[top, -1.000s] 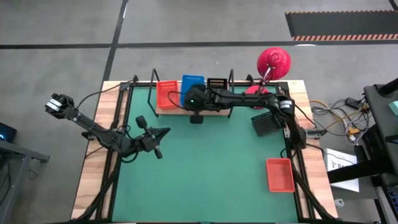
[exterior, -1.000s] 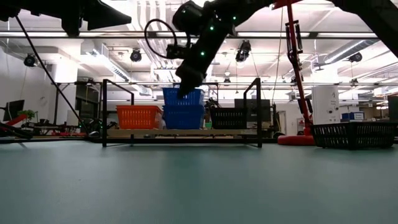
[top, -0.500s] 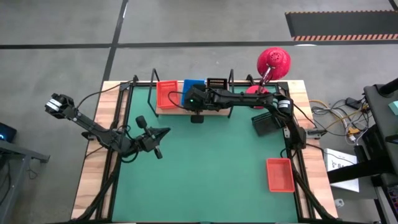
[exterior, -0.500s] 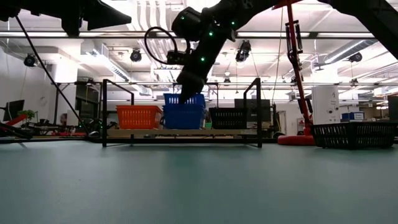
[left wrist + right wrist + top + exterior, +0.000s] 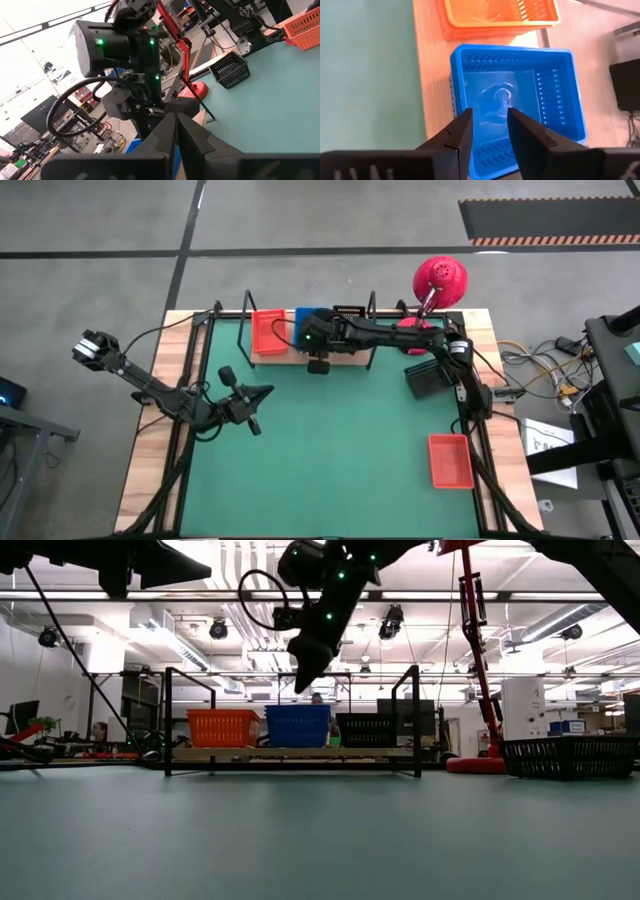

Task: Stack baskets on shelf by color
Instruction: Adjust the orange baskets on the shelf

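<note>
Released a second ago, the blue basket (image 5: 298, 726) now sits nested on the shelf (image 5: 290, 753) between orange basket (image 5: 222, 727) and black basket (image 5: 366, 729). Right gripper (image 5: 303, 675) has lifted clear above it, fingers parted and empty. Left gripper (image 5: 256, 420) rests closed mid-table, holding nothing.

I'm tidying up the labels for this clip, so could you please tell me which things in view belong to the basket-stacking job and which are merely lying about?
Job:
- shelf
- orange basket on shelf
- blue stack
- black basket on shelf
- loose black basket
- loose orange basket
- right gripper, open above the blue stack

Lying about:
- red desk lamp
- cables
</note>
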Robot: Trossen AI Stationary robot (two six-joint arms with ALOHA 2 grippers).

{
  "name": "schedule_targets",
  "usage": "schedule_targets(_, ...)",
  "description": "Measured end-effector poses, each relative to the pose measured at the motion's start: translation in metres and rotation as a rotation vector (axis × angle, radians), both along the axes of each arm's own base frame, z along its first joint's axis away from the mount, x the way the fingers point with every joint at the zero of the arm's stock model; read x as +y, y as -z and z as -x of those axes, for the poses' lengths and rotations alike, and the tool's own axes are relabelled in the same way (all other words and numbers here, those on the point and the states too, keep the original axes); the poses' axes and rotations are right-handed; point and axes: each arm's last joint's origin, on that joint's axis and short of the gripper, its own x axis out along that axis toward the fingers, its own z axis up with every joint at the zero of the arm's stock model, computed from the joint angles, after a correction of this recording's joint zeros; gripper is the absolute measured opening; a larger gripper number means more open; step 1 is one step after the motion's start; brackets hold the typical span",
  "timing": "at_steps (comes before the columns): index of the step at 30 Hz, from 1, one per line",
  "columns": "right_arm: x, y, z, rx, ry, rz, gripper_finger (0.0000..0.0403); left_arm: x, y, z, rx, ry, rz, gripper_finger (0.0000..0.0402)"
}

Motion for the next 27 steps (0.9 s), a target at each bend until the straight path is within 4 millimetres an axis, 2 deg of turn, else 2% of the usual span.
schedule_targets(8,0.009,-0.008,-0.007,-0.071,-0.003,0.000,0.0069,0.000,0.000,0.000,0.000,0.000,0.000,0.0002)
schedule_targets(15,0.008,-0.004,-0.016,-0.198,-0.022,-0.004,0.0015,0.000,0.000,0.000,0.000,0.000,-0.001,0.0002)
schedule_targets(23,0.009,0.005,-0.020,-0.251,-0.036,-0.007,0.0009,0.000,0.000,0.000,0.001,-0.001,-0.001,0.0002)
schedule_targets(27,0.020,0.004,-0.019,-0.211,-0.081,0.003,0.0009,0.000,0.000,0.000,0.001,-0.001,-0.001,0.0002)
